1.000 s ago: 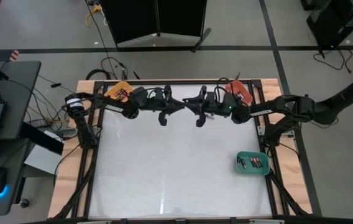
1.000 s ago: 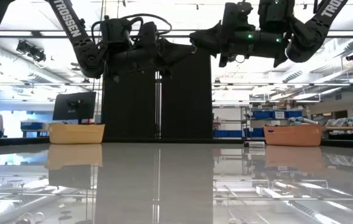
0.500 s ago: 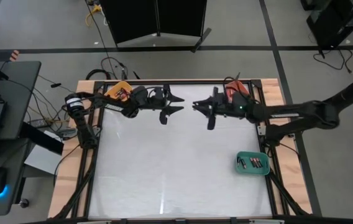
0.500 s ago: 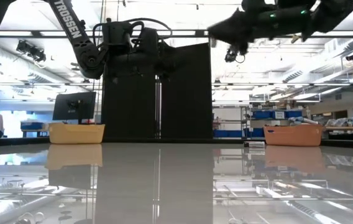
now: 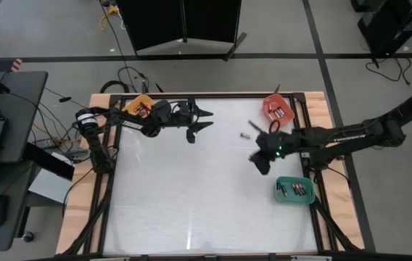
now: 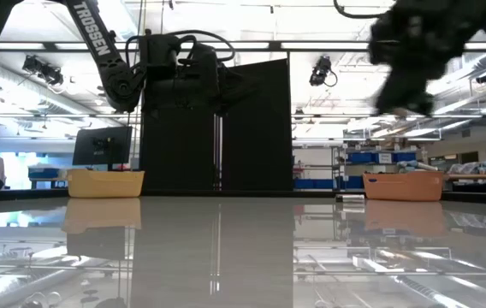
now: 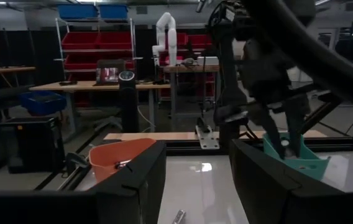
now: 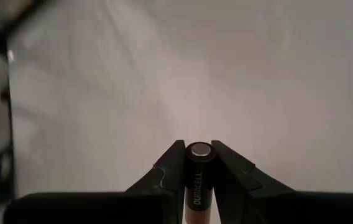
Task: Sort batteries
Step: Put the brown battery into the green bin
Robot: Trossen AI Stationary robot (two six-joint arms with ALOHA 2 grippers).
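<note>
My right gripper is shut on a black-and-copper battery high above the table, between the red-orange tray and the green tray; in the high view it shows blurred. My left gripper hangs open and empty at the far side, beside the orange tray. All three trays hold batteries. One loose battery lies flat on the table between the two grippers, also seen in the left wrist view. My right gripper pinches the battery's black upper part between its two fingers. The battery lies along the fingers, and its flat metal end sticks out just past their tips. It is lifted clear of the table.
The white table top is bare through its middle and near part. A black frame rail runs along the right edge past the green tray. A dark panel stands behind the table's far edge.
My right gripper has drawn away from my left gripper at the far middle and swung toward the table's right and near edge, toward the green tray, tipping downward with the battery. My left gripper has opened and stayed where it was.
</note>
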